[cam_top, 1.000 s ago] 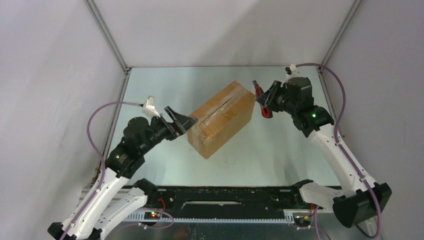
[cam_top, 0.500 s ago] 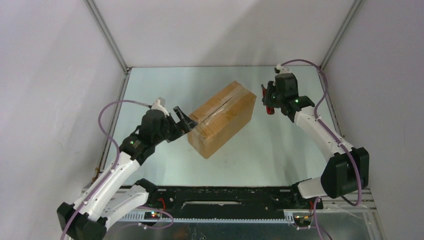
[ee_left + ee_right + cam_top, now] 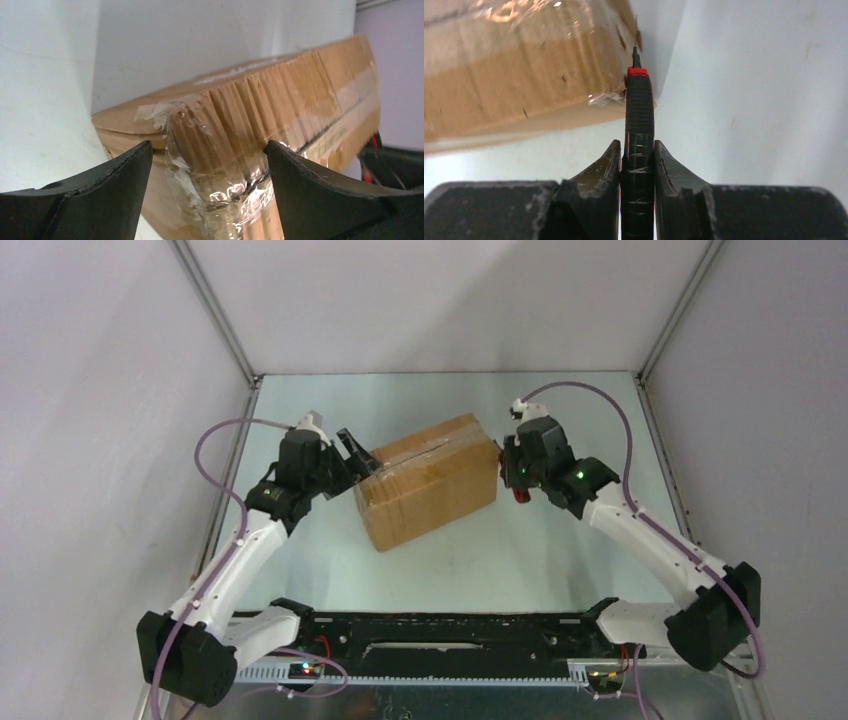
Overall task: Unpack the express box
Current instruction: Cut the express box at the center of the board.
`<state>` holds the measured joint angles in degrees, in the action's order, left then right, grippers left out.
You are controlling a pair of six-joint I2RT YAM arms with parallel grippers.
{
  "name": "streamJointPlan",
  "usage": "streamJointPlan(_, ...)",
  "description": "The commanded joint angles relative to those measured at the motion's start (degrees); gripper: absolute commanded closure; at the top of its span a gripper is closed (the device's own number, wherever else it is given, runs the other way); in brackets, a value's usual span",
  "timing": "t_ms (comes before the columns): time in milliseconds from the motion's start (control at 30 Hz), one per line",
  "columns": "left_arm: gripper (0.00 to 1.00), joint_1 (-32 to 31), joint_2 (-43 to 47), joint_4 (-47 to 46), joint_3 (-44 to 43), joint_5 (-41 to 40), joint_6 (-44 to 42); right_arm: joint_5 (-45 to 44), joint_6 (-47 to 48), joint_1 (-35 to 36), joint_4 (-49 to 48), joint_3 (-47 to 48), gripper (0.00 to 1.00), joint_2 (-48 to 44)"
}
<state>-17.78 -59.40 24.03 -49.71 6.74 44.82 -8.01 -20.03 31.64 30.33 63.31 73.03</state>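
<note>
**Right wrist view.** My right pincer, pressed tight on a red-collared cutter, aims the blade past the express box. The box's taped end lies at 10 o'clock of the tip, near but seemingly apart.

**Left wrist view.** My left pincer, spread, straddles the opposite end corner. Whether it makes contact I cannot tell.

**Top view.** The box rests on the table, its long axis running from 8 to 2 o'clock. The right arm carries the blade, so I judge the cut falls to it.

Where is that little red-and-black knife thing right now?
The red-and-black ribbed cutter is clamped in the right gripper, its tip beside the right end of the brown cardboard express box, mid-table in the top view.
</note>
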Motion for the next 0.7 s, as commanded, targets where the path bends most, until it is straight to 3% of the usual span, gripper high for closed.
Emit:
streamJointPlan(0,0.14,0.64,-2.97,0.45,-4.73,1.81,-4.52,2.18,-5.06,10.87,4.17,-0.26,1.00,-5.63)
streamJointPlan(300,0.09,3.70,-7.86,4.98,-12.48,1.62,-10.84,-2.03,-15.35,25.99,11.18,-0.21,1.00,-11.97)
streamJointPlan(500,0.02,8.08,-2.59,17.27,-17.91,-8.72,-13.45,-8.33,-16.59,20.18,20.72,0.62,1.00,-17.51)
streamJointPlan(667,0.01,8.20,8.37,21.61,-11.50,-14.74,-7.06,-12.28,-12.20,15.78,15.07,1.64,1.00,-18.40)
